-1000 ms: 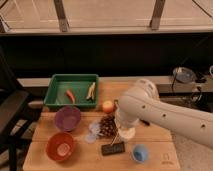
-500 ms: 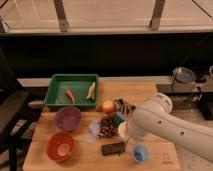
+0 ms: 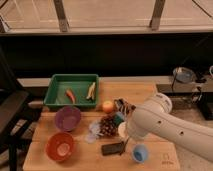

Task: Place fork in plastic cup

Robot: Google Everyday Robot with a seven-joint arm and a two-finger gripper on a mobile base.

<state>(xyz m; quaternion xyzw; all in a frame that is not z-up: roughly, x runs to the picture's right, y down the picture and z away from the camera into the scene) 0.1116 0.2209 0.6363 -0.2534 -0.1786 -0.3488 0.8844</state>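
The light-blue plastic cup point(image 3: 140, 153) stands near the table's front edge, right of the black slab point(image 3: 112, 148). My white arm point(image 3: 160, 122) reaches in from the right and bends down over the table. The gripper point(image 3: 128, 139) is at the arm's lower end, mostly hidden by the arm, just left of and above the cup. A thin greyish fork point(image 3: 125, 147) points steeply down from under the gripper, between the slab and the cup. The white cup point(image 3: 122, 130) is partly hidden behind the arm.
A green tray point(image 3: 55, 92) at the back left holds an orange item point(image 3: 70, 95) and a yellowish one point(image 3: 91, 90). A purple bowl point(image 3: 67, 118), an orange bowl point(image 3: 60, 146), an orange fruit point(image 3: 107, 106) and a brown lump point(image 3: 107, 125) lie on the table.
The arm has shifted only a little right and towards the front edge; its lower end is still above and left of the light-blue cup. The fork now shows under it.
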